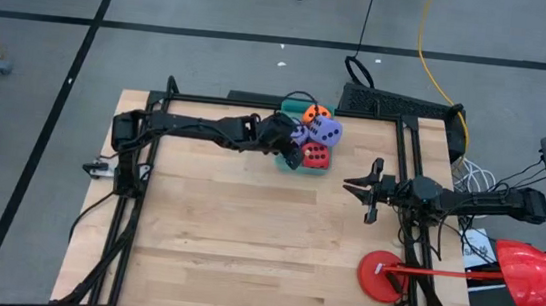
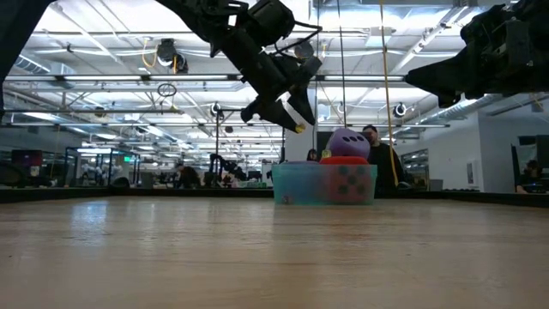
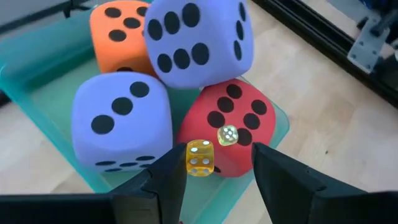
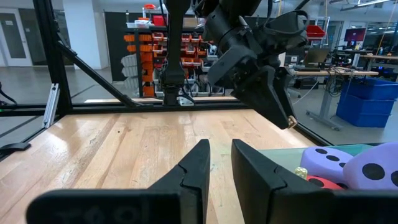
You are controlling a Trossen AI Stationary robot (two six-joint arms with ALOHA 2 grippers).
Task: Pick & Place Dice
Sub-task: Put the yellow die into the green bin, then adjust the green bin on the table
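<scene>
From above, a wooden table (image 1: 244,241) fills the middle of the floor, framed by dark rails. A small teal tray (image 1: 320,170) sits near the table's far edge, just right of centre. Packed inside are four soft dice: an orange die (image 1: 315,111), two lavender dice (image 1: 325,130), and a red die (image 1: 316,156). The left gripper (image 1: 289,153) reaches across from the left side and hovers at the tray's left rim. The right gripper (image 1: 361,188) waits well apart on the right side, fingers nearly closed, pointing toward the table's centre. The broad near half of the tabletop lies bare, apart from a red round base (image 1: 386,277) at the near right corner.

At table height, the tray stands far back with one lavender die riding above its rim. The left gripper hangs in the air just left of and above the tray, not touching it. People show in the room behind.

From the left wrist, the two dark fingers (image 3: 165,180) stand apart, a tiny yellow die between them at the left finger's tip. Another tiny translucent die, a paler one (image 3: 228,135), shows against the red die; whether it rests on it I cannot tell. One lavender die is stacked atop the others.

From the right wrist, its own fingers are barely parted, bare wood ahead, tray at the lower right.
</scene>
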